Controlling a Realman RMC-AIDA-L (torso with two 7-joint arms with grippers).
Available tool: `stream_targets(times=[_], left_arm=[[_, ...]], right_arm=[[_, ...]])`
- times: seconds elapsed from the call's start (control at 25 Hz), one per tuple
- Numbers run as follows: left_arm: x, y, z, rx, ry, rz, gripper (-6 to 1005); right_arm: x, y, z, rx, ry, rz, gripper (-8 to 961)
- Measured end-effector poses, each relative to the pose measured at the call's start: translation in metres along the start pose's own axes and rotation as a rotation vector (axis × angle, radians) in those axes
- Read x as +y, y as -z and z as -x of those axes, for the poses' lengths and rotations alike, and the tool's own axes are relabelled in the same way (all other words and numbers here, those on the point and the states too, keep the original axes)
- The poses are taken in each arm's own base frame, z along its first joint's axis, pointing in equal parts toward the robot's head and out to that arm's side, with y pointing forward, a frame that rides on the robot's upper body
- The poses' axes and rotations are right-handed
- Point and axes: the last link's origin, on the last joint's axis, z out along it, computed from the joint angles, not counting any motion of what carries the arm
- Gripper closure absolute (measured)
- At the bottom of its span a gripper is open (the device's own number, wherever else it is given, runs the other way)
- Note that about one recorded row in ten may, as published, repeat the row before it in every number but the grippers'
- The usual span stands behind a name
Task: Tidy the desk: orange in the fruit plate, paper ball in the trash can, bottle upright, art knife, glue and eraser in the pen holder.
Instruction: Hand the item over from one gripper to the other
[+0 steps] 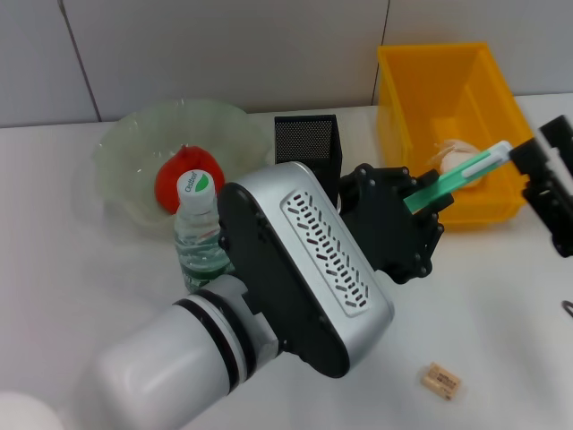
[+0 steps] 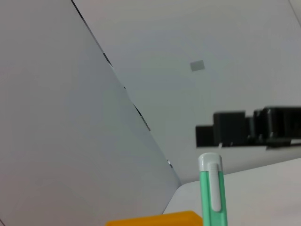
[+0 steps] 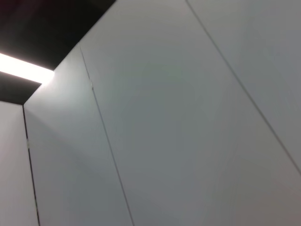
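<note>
My left gripper (image 1: 414, 202) is shut on the green art knife (image 1: 457, 175), held above the table with its tip slanting toward the yellow trash can (image 1: 403, 116). The knife (image 2: 211, 193) also shows in the left wrist view, just short of the right gripper (image 2: 249, 127). My right gripper (image 1: 537, 175) hangs at the right edge, close to the knife's tip. A paper ball (image 1: 455, 152) lies in the can. The orange (image 1: 175, 179) sits in the clear fruit plate (image 1: 125, 152). The bottle (image 1: 199, 235) stands upright in front of it. The black mesh pen holder (image 1: 306, 143) stands behind my arm. The eraser (image 1: 440, 381) lies near the table's front. The glue is out of view.
My left forearm (image 1: 304, 269) covers much of the table's middle. The wall runs behind the plate, holder and can. The right wrist view holds only wall and ceiling.
</note>
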Motion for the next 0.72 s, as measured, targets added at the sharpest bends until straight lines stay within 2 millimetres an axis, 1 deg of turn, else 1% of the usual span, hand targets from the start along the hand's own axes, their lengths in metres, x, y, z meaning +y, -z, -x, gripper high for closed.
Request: stream_targets(times=[0.36,0.72], left_arm=[[0.000,-0.001,0.000,0.001,-0.005,0.004,806],[0.000,-0.001,0.000,0.003,-0.007,0.007,806]], right_arm=[[0.001,-0.010,-0.010,0.076,-0.019,0.050,201],[0.000,-0.010,-0.012,0.098,-0.019,0.055,439]])
